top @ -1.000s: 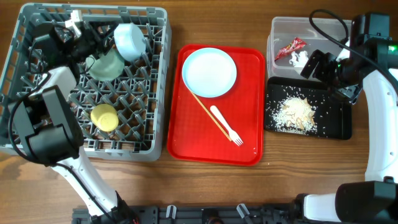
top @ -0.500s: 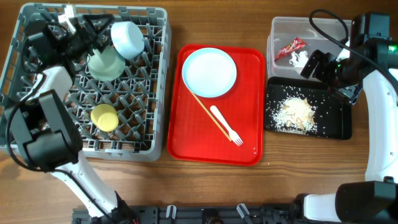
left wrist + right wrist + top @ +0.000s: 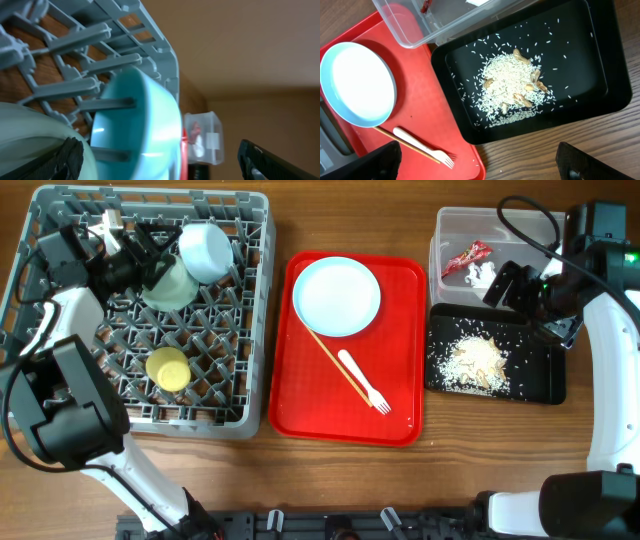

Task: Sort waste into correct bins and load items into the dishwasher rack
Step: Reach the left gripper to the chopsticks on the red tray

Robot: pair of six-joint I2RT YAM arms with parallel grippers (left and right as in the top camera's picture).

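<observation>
Left gripper [image 3: 160, 157] sits low toward the far side of the dishwasher rack [image 3: 250, 310], jaws wide apart and gripping nothing. The pale-blue bowl [image 3: 205, 248] lies tipped on its side among the pegs just ahead of the fingers, beside a pale-green dish [image 3: 168, 285]. The yellow-green bowl [image 3: 167, 368] rests nearer the rack's front.

On the red tray [image 3: 400, 420], the pale-blue plate [image 3: 336, 296], chopsticks [image 3: 325, 355] and white fork [image 3: 362, 383] are not yet loaded. Further right, the clear tub [image 3: 450, 225] holds the red wrapper [image 3: 467, 257] and white scrap [image 3: 483, 275], and the black tray [image 3: 540, 375] holds the rice crumbs [image 3: 478, 363], so sorting looks finished. The right gripper [image 3: 477, 160] hangs open and empty above that tray.

Loading seems to be the step in hand, with the bowl apparently set down. The next move calls for lifting clear of the pegs without nudging the bowl. After that comes a rim grip on the flat plate.
</observation>
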